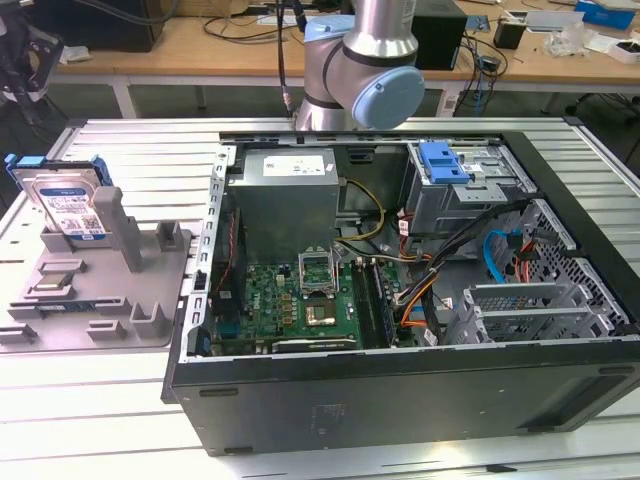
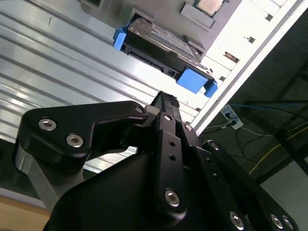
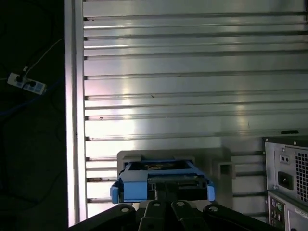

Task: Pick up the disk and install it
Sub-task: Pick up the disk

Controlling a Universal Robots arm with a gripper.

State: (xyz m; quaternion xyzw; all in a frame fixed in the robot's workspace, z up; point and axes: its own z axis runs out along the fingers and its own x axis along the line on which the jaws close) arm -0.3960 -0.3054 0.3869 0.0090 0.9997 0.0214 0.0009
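The silver-grey hard disk in its blue plastic frame [image 1: 70, 205] stood on edge in the grey moulded fixture tray [image 1: 100, 300], at the exterior view's left, not yet picked up. The black gripper [image 2: 164, 99] pointed at it from nearby, pressed together on nothing. So nothing was installed: the open black computer case [image 1: 400, 400] sat beside the tray on the ribbed aluminium table [image 1: 90, 420], wooden desks [image 1: 200, 45] behind.

A lab: open computer case [image 1: 400, 405] on slotted aluminium table [image 1: 90, 425]
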